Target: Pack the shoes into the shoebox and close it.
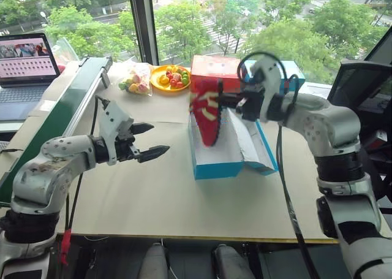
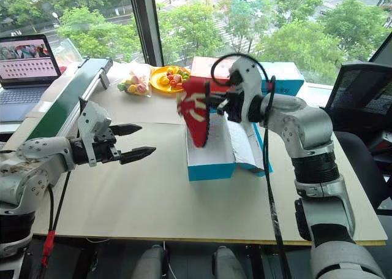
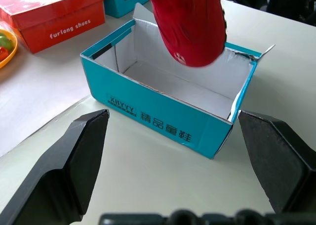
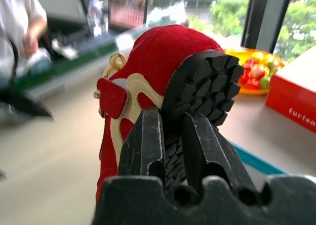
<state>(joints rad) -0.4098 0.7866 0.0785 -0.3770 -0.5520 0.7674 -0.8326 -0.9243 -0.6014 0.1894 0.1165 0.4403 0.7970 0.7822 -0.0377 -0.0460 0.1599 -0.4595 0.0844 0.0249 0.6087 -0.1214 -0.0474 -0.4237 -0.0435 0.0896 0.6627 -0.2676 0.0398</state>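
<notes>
A: What's the step here?

B: Getting a shoe (image 1: 206, 118) into the shoebox (image 1: 218, 167). The right gripper (image 1: 225, 100) is clamped on its heel and sole, and the red shoe hangs toe-down at the centre of the frame, over the open blue box on the table (image 1: 147, 199).

A: How should it go in?

B: I'd judge it needs lowering until the toe nears the white floor, then tipping flat along the box's length, leaving room for a second shoe. Release only once it rests. The torn corner and the lid (image 1: 256, 149) lying open to the right could snag.

A: And the other arm?

B: The left gripper (image 1: 152, 140), lower left, holds nothing, its fingers spread wide, well apart from the box.

A: Any writing?

B: The box front reads "XHYYY" beside Chinese characters. The red box (image 3: 52, 15) behind says "furlong shoes".
</notes>
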